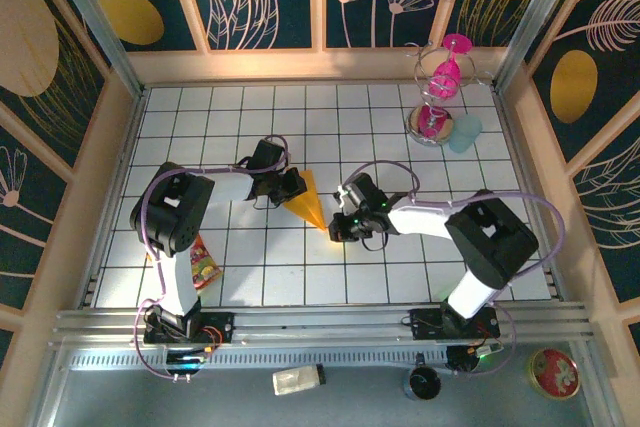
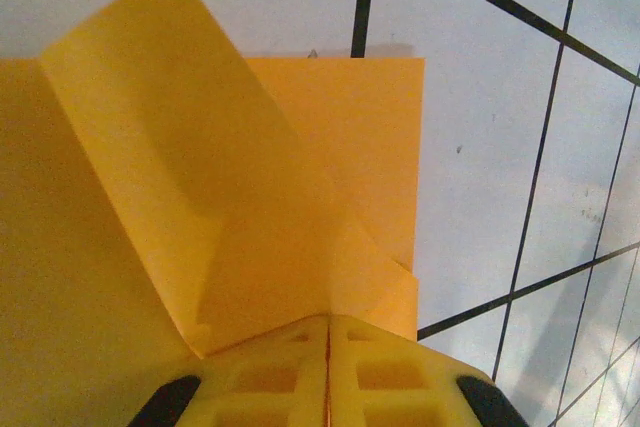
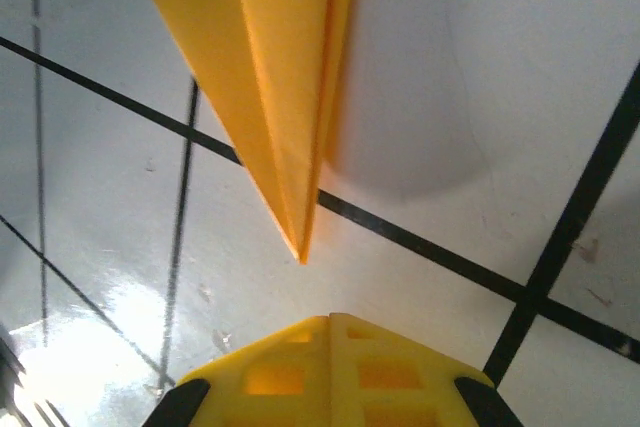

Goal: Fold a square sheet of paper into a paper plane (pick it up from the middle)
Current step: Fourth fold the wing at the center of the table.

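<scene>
Left gripper [image 2: 328, 325] is clamped on the paper plane [image 1: 308, 202] at its wide end; right gripper [image 3: 330, 322] sits closed and empty near its tip.

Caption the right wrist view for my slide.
Shut right gripper just short of the pointed tip of a folded orange-yellow paper plane.

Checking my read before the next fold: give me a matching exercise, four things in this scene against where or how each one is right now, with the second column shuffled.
Things
1. left gripper
2. right gripper
3. paper plane
4. snack packet

States
A. lying flat on the table beside the left arm
B. shut, just short of the pointed nose, not touching it
C. shut, pinching the wide tail end of the paper
D. orange-yellow dart lying between the two grippers

Pairs: 1-C, 2-B, 3-D, 4-A
</scene>
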